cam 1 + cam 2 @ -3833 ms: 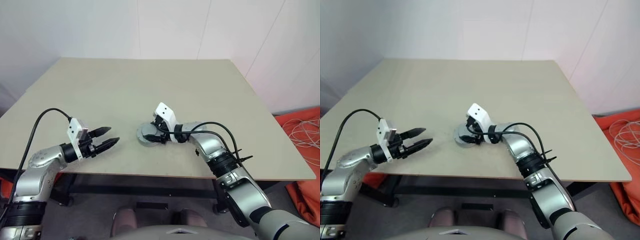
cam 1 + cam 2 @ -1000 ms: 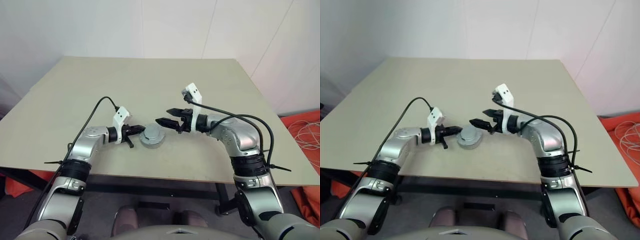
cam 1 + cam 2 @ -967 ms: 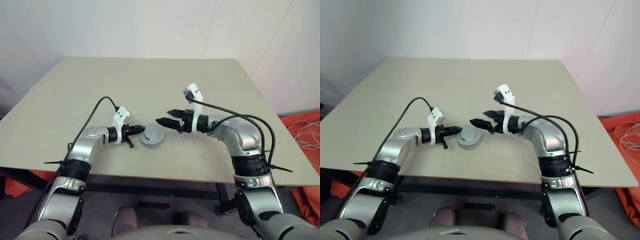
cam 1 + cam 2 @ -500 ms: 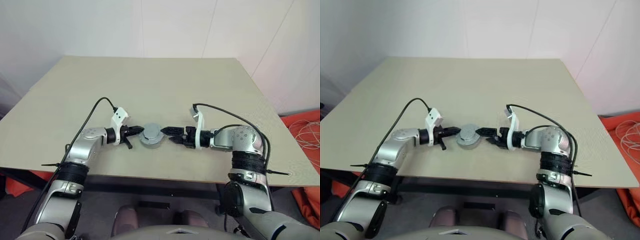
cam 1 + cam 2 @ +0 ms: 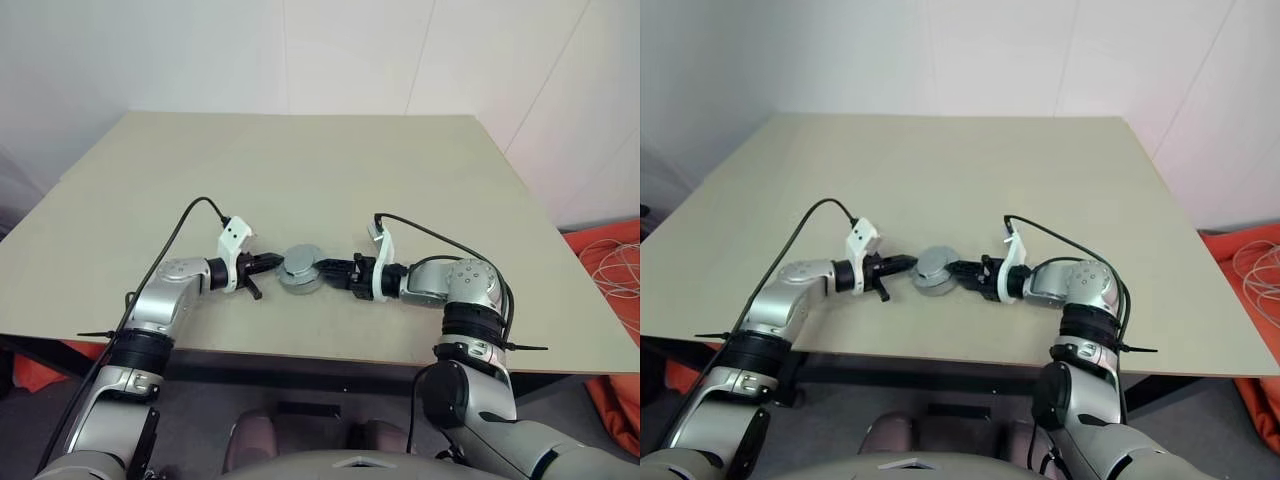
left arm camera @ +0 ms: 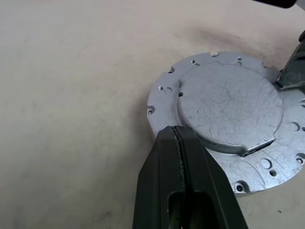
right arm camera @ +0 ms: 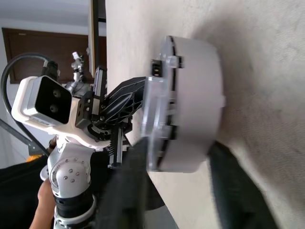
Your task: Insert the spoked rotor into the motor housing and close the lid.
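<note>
Right pincer (image 5: 322, 268) has moved in and is now shutting on the lid (image 5: 300, 263) edge on the housing (image 7: 190, 102), mid-bench (image 5: 300, 170); left pincer (image 5: 272, 259), closed, braces it, so closing seems near.

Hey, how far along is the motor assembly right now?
Nearly done, it seems: the lid sits flat on the motor housing, hiding the inside, so the spoked rotor can't be confirmed. In hand: the shut left gripper has its tip at the lid's edge, and the right gripper is at the opposite side. Left: seat the lid fully and withdraw.
</note>
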Motion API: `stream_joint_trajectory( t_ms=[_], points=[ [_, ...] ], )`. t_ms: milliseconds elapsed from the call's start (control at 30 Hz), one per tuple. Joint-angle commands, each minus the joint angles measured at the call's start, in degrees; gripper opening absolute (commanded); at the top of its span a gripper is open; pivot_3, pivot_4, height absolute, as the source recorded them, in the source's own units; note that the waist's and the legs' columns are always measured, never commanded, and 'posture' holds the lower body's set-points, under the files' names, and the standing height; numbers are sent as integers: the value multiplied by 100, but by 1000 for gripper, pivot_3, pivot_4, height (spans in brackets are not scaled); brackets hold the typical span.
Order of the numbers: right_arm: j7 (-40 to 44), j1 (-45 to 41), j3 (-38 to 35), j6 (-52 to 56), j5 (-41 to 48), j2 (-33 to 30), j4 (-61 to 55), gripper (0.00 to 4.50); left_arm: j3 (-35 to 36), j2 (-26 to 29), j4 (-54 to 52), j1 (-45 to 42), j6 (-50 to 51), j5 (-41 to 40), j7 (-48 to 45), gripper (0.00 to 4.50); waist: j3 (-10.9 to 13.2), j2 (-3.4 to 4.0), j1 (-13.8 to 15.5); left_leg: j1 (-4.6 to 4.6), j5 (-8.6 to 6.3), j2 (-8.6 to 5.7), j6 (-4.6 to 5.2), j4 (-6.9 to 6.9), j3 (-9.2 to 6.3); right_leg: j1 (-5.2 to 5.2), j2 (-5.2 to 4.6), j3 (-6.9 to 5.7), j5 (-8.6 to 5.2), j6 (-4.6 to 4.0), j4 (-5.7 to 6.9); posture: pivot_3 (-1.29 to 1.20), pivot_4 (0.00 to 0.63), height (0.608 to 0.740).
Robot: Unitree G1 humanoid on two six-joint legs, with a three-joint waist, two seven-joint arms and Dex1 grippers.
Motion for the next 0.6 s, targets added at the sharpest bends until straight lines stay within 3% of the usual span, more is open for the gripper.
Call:
stream_joint_trajectory(
  t_ms=[33,433,600],
  points=[
    [-89,-176,-82,24,208,80,-112,1127,-118,-10,-27,53,72,40,0,0,0,0,0,0,0,0,0,0,0,0,0,0,0,0,0,0,0,740],
    [-189,-301,-221,24,323,197,-159,1127,207,-43,-16,8,153,-138,182,0,1,1,-4,-4,2,-2,-3,-1,0,-6,1,1,-1,1,1,0,0,740],
    [-212,-319,-203,24,451,168,-170,1127,1572,-526,-232,60,854,-1150,1207,0,2,1,-15,-39,5,-3,-8,2,0,-42,3,0,1,0,6,0,0,740]
  ],
)
